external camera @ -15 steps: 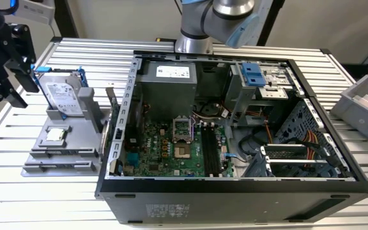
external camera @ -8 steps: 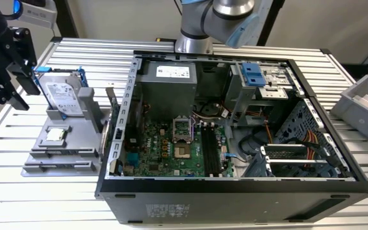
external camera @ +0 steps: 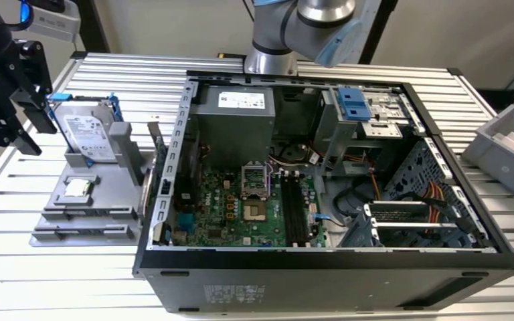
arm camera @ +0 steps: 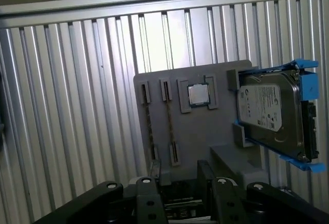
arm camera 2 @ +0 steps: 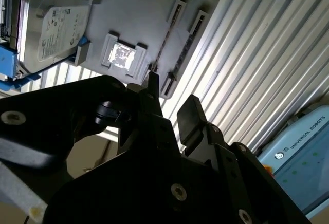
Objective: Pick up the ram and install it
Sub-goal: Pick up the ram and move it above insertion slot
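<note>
My black gripper (external camera: 38, 137) hangs high over the grey parts holder (external camera: 105, 200) at the exterior view's left. Both wrist views show its two fingers standing apart, open, with nothing between them (arm camera 2: 172, 93) (arm camera: 180, 167). The ram is in view: the holder's two long slots (arm camera: 154, 124) each hold a stick on edge, seen as just a thin line. On the motherboard (external camera: 239, 207) inside the open computer case (external camera: 328, 257), the long black memory slots (external camera: 294, 208) run beside the processor socket.
A silver hard drive in a blue frame (external camera: 92, 134) (arm camera: 270, 113) and a small square processor chip (external camera: 78, 188) (arm camera: 197, 95) sit on the holder. A grey bin (external camera: 511, 150) stands at the exterior view's right. The table (external camera: 25, 281) is ribbed aluminium.
</note>
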You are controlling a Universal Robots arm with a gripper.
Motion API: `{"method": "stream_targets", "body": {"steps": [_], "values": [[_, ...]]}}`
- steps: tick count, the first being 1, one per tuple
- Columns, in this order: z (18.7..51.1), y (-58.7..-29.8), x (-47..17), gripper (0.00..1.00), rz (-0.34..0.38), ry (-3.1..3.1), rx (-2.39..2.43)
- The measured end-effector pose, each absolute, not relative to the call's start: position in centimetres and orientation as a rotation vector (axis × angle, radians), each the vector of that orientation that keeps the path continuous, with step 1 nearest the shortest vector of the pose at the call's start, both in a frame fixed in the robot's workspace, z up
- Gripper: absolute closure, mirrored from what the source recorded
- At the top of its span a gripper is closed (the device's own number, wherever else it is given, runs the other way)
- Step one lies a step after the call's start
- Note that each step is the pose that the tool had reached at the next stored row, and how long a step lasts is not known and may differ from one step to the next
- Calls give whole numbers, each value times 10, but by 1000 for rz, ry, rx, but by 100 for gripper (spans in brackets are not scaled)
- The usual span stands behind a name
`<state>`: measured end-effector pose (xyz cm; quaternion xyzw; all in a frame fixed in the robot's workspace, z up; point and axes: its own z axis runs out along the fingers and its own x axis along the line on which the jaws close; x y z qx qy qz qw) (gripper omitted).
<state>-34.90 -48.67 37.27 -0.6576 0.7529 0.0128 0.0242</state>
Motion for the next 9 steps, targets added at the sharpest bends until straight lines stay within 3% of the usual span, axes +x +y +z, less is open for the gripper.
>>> {"method": "stream_targets", "body": {"steps": [9], "values": [[372, -486, -349, 0, 40, 2330, -2034]]}}
